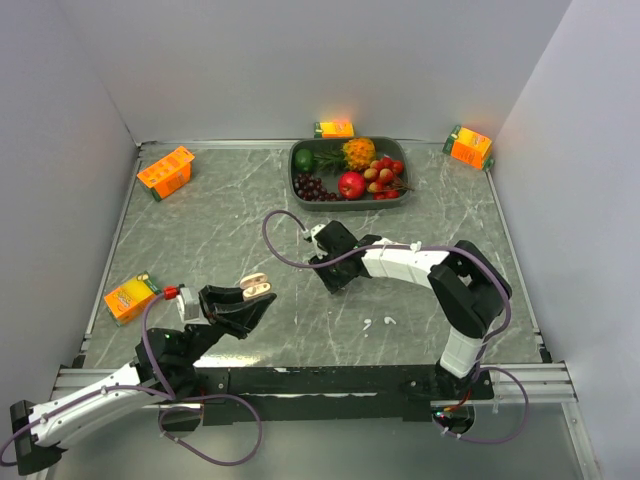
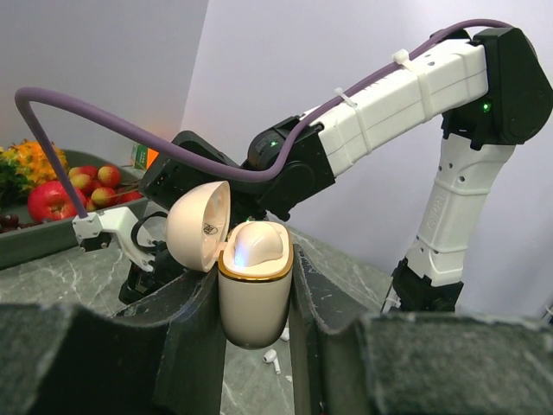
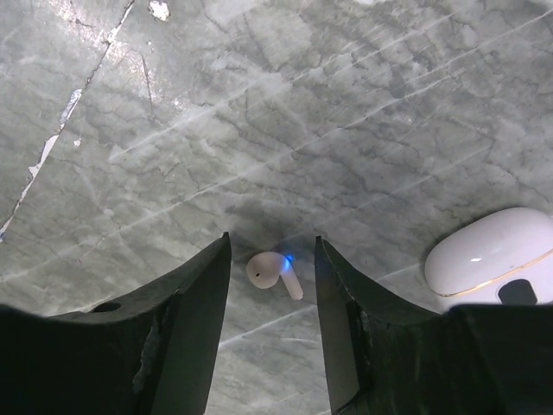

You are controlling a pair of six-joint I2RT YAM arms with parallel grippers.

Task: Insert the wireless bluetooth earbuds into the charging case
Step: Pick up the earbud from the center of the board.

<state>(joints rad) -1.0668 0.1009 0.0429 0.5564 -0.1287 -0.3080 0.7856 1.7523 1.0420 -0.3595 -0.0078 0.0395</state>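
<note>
Cream-beige rounded plastic charging case clamped lid-open in left gripper at 7 o'clock, ready for tiny glossy white earbud straddled by parted right gripper.

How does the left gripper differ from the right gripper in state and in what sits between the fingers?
The left gripper is shut on the charging case, lid open; the right gripper is open, an earbud lying untouched between its fingers. The left gripper holds the case up off the table; the right gripper's earbud lies on the table. Both have dark fingers.
</note>
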